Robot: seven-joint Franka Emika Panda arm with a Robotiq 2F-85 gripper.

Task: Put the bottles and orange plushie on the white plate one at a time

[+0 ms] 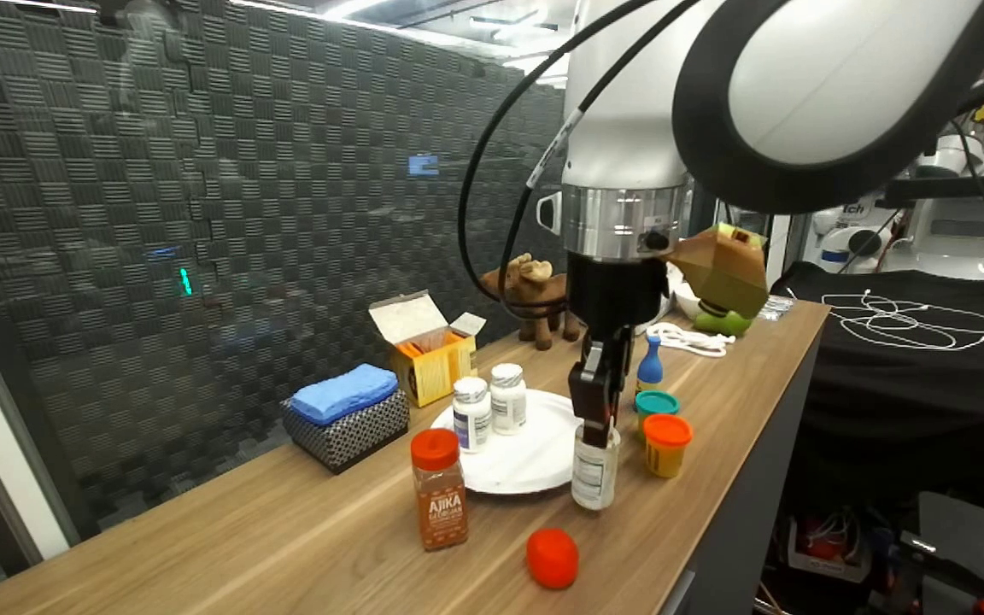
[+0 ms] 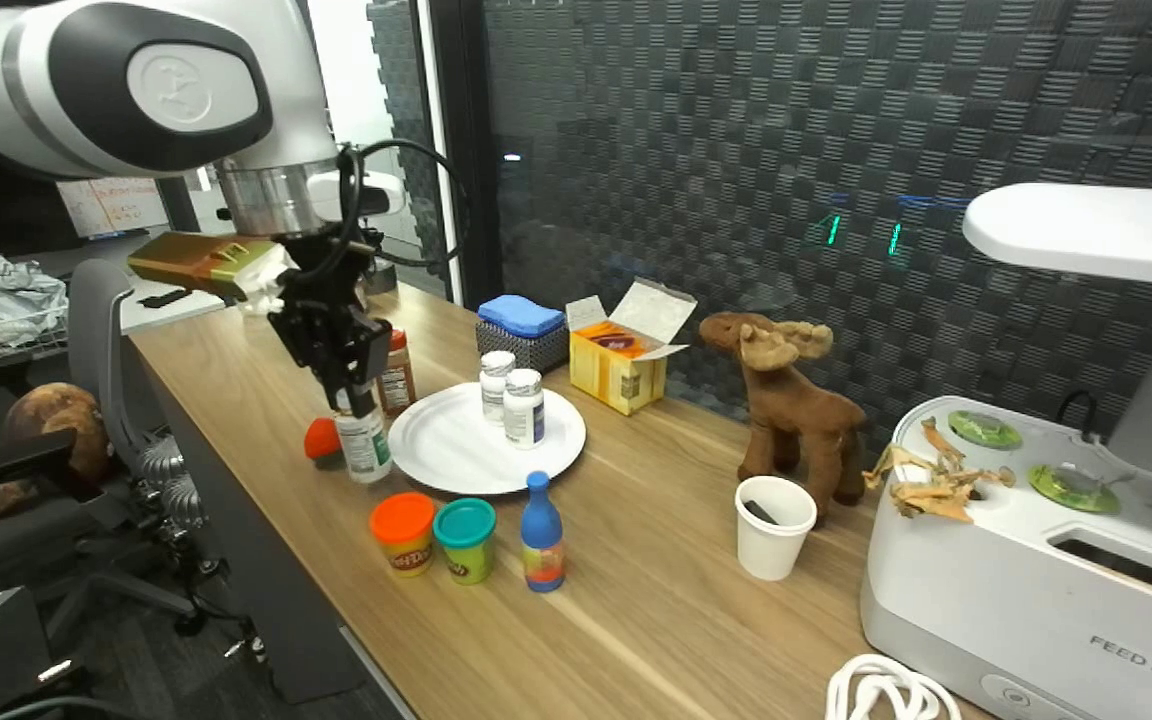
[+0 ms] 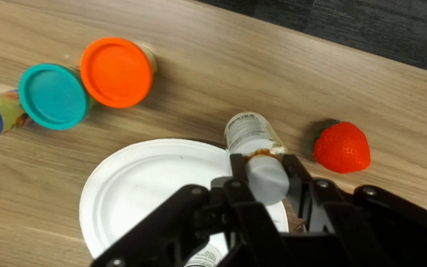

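My gripper is shut round the cap and neck of a white bottle, also seen in the wrist view. The bottle is tilted, close beside the rim of the white plate; I cannot tell whether its base touches the table. Two white bottles stand upright on the plate. A spice jar with a red lid and a blue bottle stand on the table off the plate. A red-orange strawberry-shaped thing lies near the held bottle. No plainly orange plushie shows.
Orange-lidded and teal-lidded tubs stand near the plate. A yellow open box, a patterned box with blue cloth, a brown moose plushie, a white cup and a white appliance are farther along the table.
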